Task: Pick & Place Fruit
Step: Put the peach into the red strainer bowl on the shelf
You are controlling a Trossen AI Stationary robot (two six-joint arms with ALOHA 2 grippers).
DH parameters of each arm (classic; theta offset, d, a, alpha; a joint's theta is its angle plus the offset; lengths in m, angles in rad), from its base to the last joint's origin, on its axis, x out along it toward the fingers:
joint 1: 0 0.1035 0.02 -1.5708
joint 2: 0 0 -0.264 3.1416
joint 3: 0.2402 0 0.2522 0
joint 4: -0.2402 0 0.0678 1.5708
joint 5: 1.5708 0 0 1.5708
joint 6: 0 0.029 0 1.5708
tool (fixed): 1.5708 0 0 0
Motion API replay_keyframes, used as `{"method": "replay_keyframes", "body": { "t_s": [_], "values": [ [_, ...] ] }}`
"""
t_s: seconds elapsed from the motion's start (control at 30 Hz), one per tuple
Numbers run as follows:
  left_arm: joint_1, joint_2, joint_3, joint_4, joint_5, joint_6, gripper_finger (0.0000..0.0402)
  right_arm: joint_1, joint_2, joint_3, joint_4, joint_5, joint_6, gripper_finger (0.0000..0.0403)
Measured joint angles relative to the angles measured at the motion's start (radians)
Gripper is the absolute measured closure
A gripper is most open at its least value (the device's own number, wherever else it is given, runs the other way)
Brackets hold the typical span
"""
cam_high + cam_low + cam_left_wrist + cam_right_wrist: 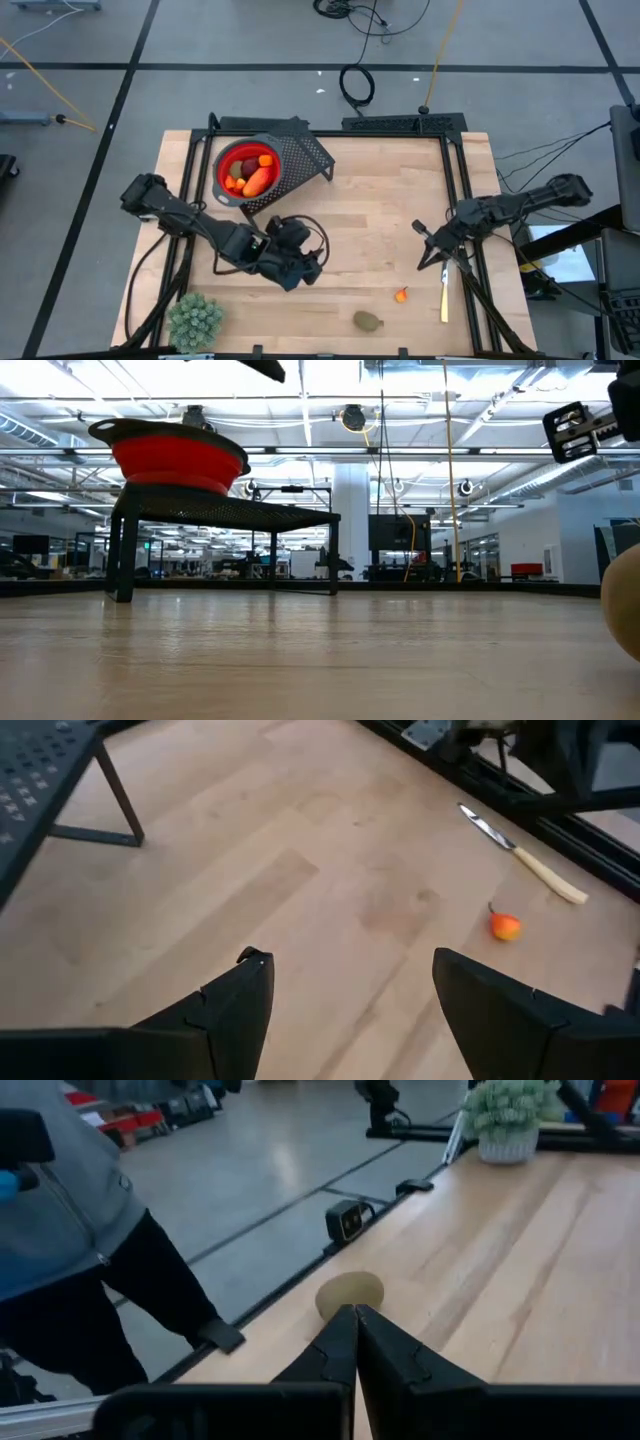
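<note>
Fruit lies in two places on the wooden table (380, 215). Several pieces, orange and dark red, sit inside the red bowl (228, 160), which rests on a black mesh stand (305, 152) toward the far left of the table. Two more lie loose near the front edge: a small orange piece (402, 295) and, just beside it toward the front, a brownish-green oval (368, 321).

Left gripper (300, 270) hangs over the middle of the table, in front of the stand, with its fingers spread wide and nothing between them; its wrist camera looks past them at the orange piece and a knife (444, 297) with a pale handle. Right gripper (425, 262) sits at the table's right side, just beside the knife, pinched fully together and holding nothing.

A pale green spiky plant (194, 320) stands at the front left corner. A person in a grey top (60, 1200) stands beyond the table's edge.
</note>
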Motion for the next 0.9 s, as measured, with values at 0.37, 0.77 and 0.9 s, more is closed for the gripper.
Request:
{"method": "replay_keyframes", "body": {
  "t_s": [0.37, 0.77, 0.9],
  "values": [
    [0.072, -0.183, -0.153, 0.083, 0.068, 0.225, 0.0128, 0.188, 0.228, 0.065, 0.003, 0.227, 0.008, 0.0403],
    [0.086, -0.477, -0.455, 0.283, 0.102, 0.344, 0.0128, 0.267, 0.456, 0.317, -0.252, 0.278, -0.112, 0.0386],
    [0.071, -0.537, -0.494, 0.287, 0.099, 0.370, 0.0128, 0.274, 0.530, 0.395, -0.342, 0.276, -0.149, 0.0357]
  ]
}}
